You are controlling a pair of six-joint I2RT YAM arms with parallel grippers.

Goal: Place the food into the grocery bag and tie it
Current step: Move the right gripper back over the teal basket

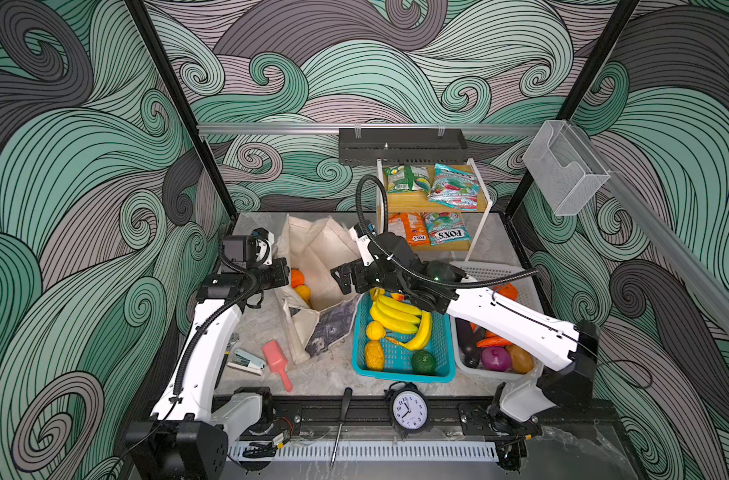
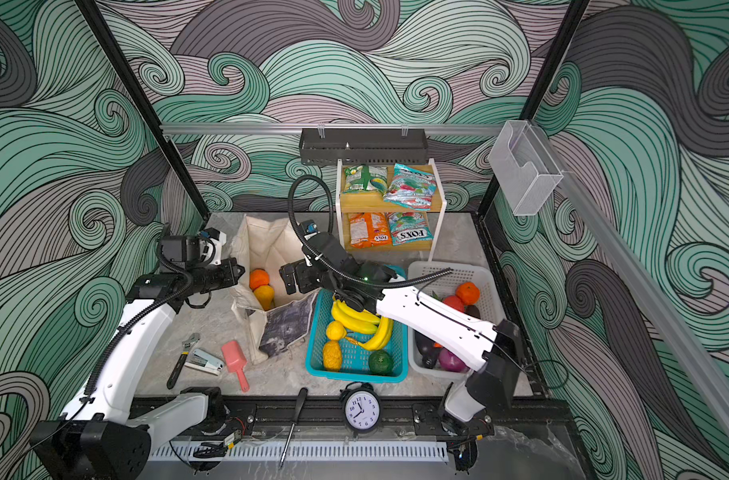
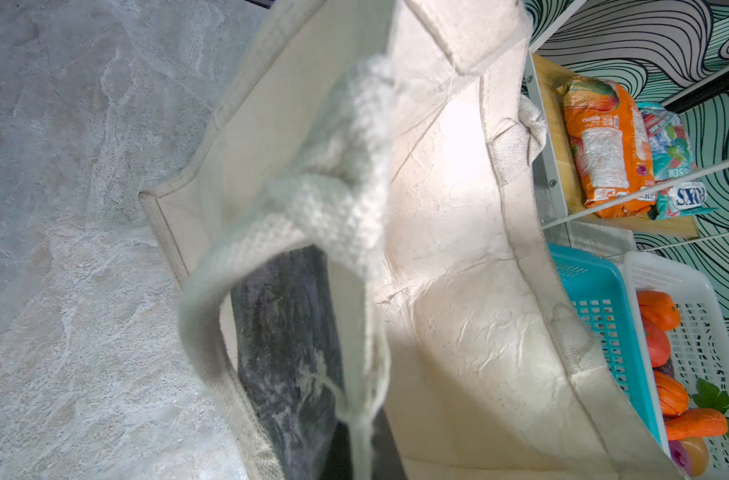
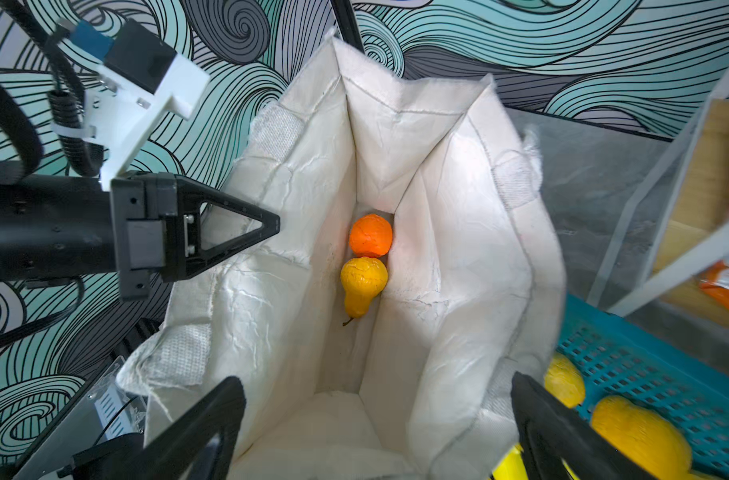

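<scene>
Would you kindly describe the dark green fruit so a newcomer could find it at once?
Start at the teal basket, which sits between the canvas bag and the white basket. In its corner nearest the alarm clock lies the dark green fruit. It is round and the only green piece there; its neighbours are yellow.

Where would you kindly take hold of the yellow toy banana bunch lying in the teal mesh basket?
Probably across the middle of the yellow banana bunch, coming from above: it lies flat in the open-topped teal mesh basket, whose walls block the sides.

Four packets (image 1: 407,178), two baskets (image 1: 400,376) (one bag (image 1: 317,249))
</scene>
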